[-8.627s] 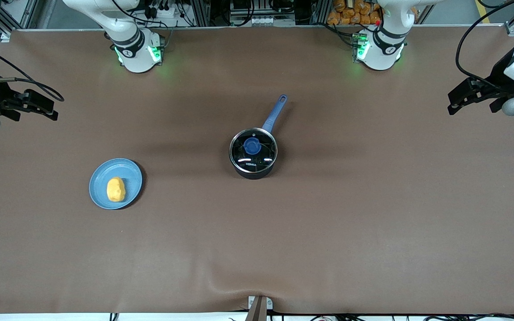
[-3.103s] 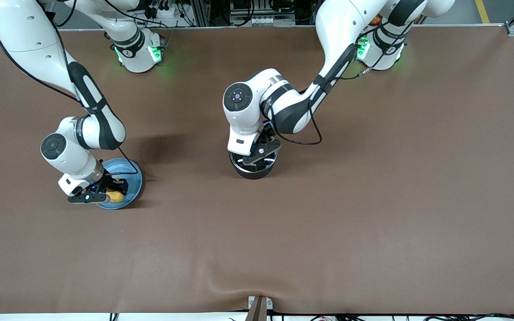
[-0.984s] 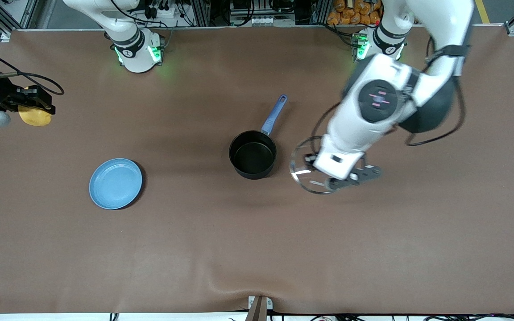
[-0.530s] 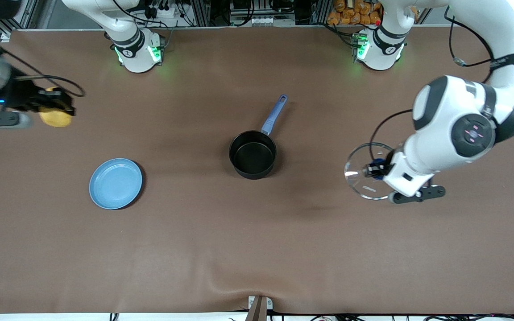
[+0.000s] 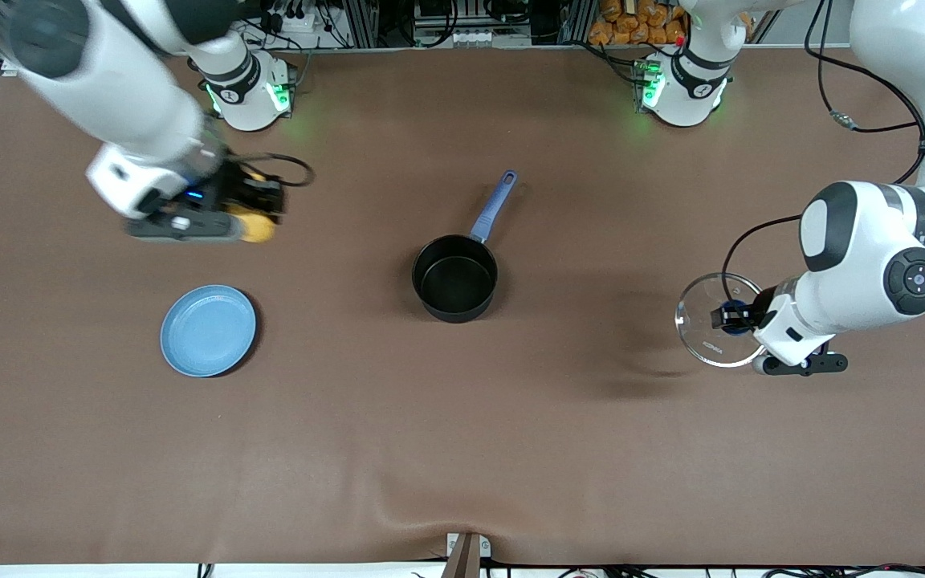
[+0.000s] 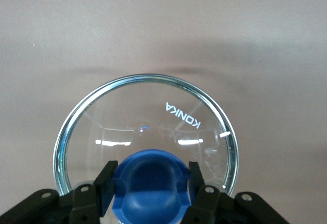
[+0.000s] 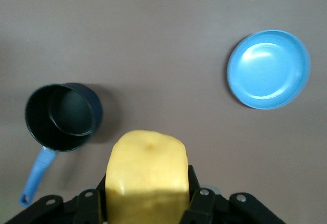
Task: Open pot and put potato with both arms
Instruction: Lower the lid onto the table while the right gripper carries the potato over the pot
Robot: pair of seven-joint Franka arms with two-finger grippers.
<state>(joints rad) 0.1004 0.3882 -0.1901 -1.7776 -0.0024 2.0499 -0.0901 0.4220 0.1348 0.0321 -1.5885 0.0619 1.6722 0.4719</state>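
The black pot point(image 5: 455, 278) stands uncovered mid-table, its blue handle point(image 5: 494, 206) pointing toward the robot bases; it also shows in the right wrist view point(image 7: 62, 116). My left gripper point(image 5: 731, 315) is shut on the blue knob point(image 6: 152, 184) of the glass lid point(image 5: 711, 319), holding it above the table toward the left arm's end. My right gripper point(image 5: 258, 215) is shut on the yellow potato point(image 7: 147, 179), in the air over bare table between the blue plate and the right arm's base.
An empty light-blue plate point(image 5: 208, 330) lies toward the right arm's end of the table, nearer the front camera than the pot. A ripple in the brown cover point(image 5: 462, 514) runs along the front edge.
The left arm has carried the lid farther from the pot toward its end of the table. The right arm has swung in from the table's edge toward the pot, potato still gripped.
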